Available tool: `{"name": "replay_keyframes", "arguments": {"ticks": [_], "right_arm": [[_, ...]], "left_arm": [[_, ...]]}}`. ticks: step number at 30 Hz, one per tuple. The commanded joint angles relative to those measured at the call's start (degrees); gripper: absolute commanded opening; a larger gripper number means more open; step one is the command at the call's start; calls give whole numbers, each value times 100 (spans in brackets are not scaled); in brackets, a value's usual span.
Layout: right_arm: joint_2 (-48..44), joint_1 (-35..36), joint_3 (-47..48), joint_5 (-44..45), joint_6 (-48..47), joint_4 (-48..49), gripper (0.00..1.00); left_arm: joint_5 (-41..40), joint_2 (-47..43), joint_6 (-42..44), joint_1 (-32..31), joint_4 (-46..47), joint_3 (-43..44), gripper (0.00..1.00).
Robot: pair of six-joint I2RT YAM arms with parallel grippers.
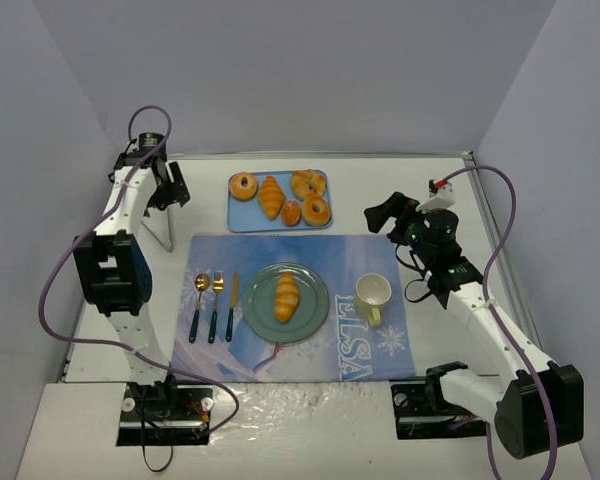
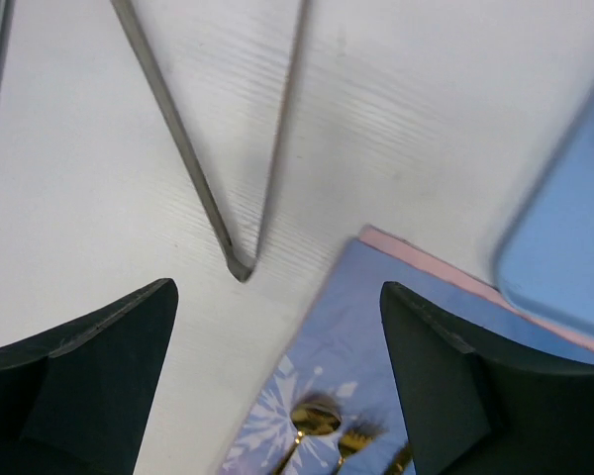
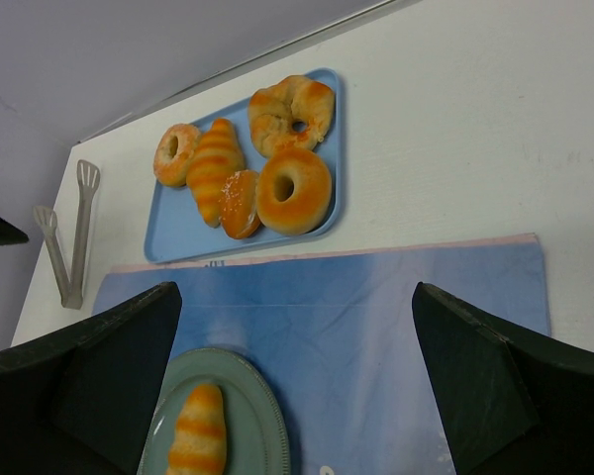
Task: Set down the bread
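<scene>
Bread point(image 1: 286, 296) lies lengthwise in the middle of the green plate point(image 1: 255, 303), on the blue mat point(image 1: 380, 255); cutlery point(image 1: 216, 305) to its left, cup point(image 1: 372, 296) to the right. Left gripper point(image 2: 277, 297) hangs w/ jaws wide, nothing btwn them, over the tongs point(image 2: 183, 148) lying on the table point(image 2: 426, 119). Right gripper point(image 3: 297, 297) also wide, empty. Far side: blue tray point(image 1: 245, 216) w/ pastries point(image 1: 271, 197), well apart from the plate.

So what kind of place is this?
Probably a robot test booth dressed as a breakfast table: plain walls around it, a placemat with plate and cutlery, a tray of pastries.
</scene>
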Motion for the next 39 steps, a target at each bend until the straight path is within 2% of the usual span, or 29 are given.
{"name": "replay_keyframes", "arguments": {"ticks": [1, 6, 11, 17, 26, 39], "right_arm": [[-54, 46, 198, 49, -94, 348, 100], [-154, 59, 202, 45, -146, 313, 100], [-334, 72, 294, 119, -252, 138, 100], [-476, 94, 452, 190, -340, -65, 100], [-494, 92, 523, 234, -343, -259, 100], [-346, 106, 602, 146, -428, -233, 100]], "left_arm": [[-137, -1353, 327, -810, -198, -62, 81], [400, -2503, 428, -1659, 74, -784, 82], [1271, -3557, 434, -1983, 1007, -1997, 82], [1989, -4500, 481, -2336, 1799, -2901, 85], [2695, -4688, 565, -2389, 2139, -3275, 85], [2738, -4823, 592, -2388, 2220, -3360, 86]]}}
